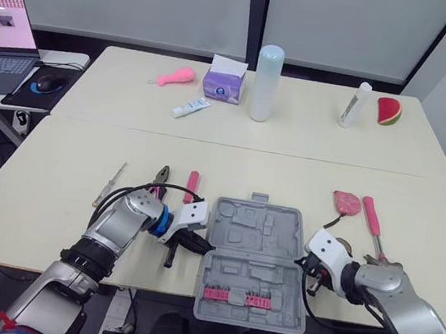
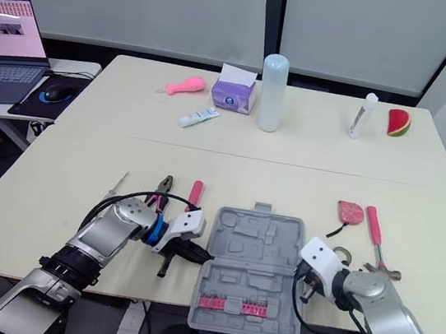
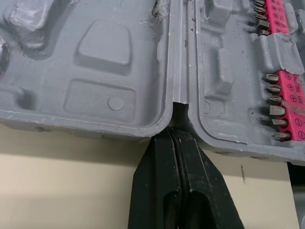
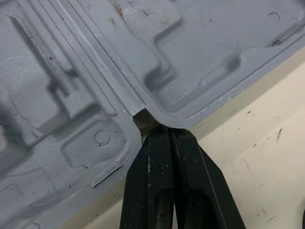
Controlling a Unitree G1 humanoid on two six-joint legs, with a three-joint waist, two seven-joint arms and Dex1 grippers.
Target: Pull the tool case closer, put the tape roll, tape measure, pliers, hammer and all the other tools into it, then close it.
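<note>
**Open tool case pinned at both hinge ends by closed grippers**

The left gripper [image 1: 198, 245] and right gripper [image 1: 307, 267] are held with fingers pressed shut, tips set at the hinge notches of the tool case [image 1: 257, 247], apparently so it can be dragged evenly across the table [image 1: 53, 193]. The case is found at 3 o'clock of the left gripper and 9 o'clock of the right. The pliers [image 1: 160, 180] and hammer [image 1: 373, 223] are seen outside it.

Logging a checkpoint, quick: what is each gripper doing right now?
Left gripper: closed, holding nothing, tips at the tool case hinge notch.
Right gripper: closed, holding nothing, tips at the opposite hinge notch.
</note>
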